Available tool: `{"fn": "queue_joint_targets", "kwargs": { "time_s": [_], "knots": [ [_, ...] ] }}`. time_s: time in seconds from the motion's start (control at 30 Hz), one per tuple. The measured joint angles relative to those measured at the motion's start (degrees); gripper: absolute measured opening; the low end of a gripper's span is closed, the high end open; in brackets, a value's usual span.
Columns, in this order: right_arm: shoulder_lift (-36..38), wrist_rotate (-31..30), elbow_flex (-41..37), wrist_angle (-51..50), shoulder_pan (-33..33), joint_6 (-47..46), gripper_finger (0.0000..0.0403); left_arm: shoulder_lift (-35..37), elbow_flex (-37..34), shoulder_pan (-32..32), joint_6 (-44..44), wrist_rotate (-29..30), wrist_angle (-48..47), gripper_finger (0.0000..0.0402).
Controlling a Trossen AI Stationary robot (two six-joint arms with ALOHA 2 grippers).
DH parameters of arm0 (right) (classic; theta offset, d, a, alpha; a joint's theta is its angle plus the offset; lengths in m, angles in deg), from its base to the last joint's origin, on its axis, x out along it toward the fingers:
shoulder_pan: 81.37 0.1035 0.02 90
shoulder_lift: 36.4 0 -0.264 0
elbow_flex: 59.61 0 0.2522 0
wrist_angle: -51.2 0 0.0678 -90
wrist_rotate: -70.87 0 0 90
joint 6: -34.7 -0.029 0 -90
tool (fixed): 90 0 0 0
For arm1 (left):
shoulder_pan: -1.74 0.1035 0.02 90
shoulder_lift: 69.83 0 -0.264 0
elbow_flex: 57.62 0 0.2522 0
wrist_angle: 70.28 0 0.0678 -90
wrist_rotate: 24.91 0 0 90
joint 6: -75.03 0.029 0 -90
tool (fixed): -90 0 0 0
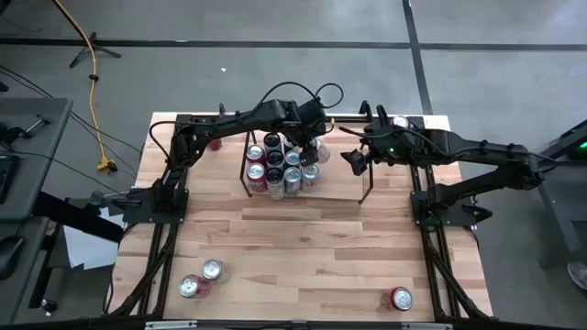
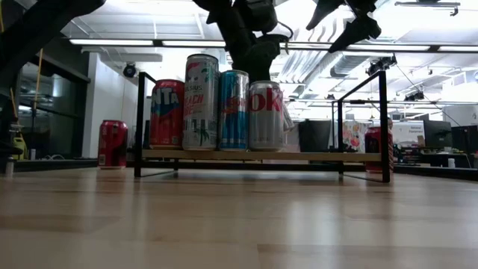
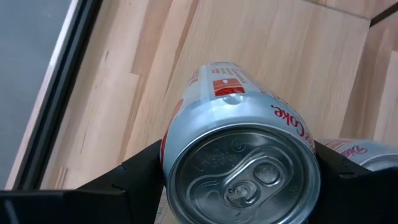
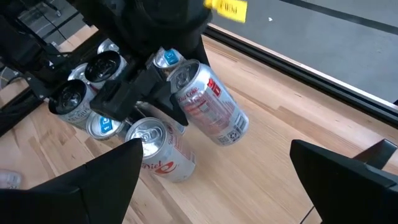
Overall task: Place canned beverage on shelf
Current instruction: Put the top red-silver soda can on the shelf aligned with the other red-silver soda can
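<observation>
Now, line by line, with the shelf as landmark.

Shelf [image 1: 337, 188]: standing at the far middle of the desk [image 1: 312, 247], its flat top carrying a cluster of upright cans [image 1: 275, 167] on its left half.

Left gripper [image 1: 316, 147]: reaching over the shelf, just right of the cluster, and grasping a silver Diet Coke can [image 4: 211, 111] by its top end.

Silver Diet Coke can: hanging tilted between the fingers [image 3: 134, 177], its base leaning away from the cluster (in the left wrist view the lid fills the gap between the two dark pads). Whether its base is touching the shelf top, I cannot tell.

Second Diet Coke can [image 4: 163, 149]: sitting at the near edge of the cluster, right beside the held one.

Right gripper [image 1: 356, 158]: hovering above the shelf's right half, jaws spread wide and holding nothing.

Loose cans: two [image 1: 202, 280] standing on the desk near its front left corner, well apart from the shelf; one red can [image 1: 401, 298] standing near the front right.
</observation>
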Motion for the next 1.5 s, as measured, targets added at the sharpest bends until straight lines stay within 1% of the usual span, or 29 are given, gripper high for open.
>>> {"fn": "queue_joint_targets", "kwargs": {
  "time_s": [0.2,0.57,0.93,1.33,1.43,1.5],
  "knots": [
    [0.0,0.0,0.0,0.1,0.0,0.0,0.0392,0.0,-1.8,0.0,0.0,0.0,0.1,0.0248],
    [0.0,0.0,0.0,0.2,0.0,0.0,0.0392,0.0,-1.9,-0.1,0.0,0.0,0.1,0.0249],
    [0.0,0.0,0.0,0.2,0.0,0.0,0.0392,0.0,-1.9,-0.1,0.5,0.0,0.0,0.028],
    [0.0,0.0,0.0,0.2,0.0,0.1,0.0392,0.1,-1.9,-0.1,0.7,0.0,1.6,0.0283],
    [0.0,0.0,0.0,0.2,0.0,0.0,0.0392,0.1,-1.0,-0.1,0.8,-0.1,1.4,0.0283],
    [0.0,0.0,0.0,0.2,0.0,0.1,0.0392,0.1,0.8,-0.1,0.8,-1.2,0.2,0.0283]
  ]
}}
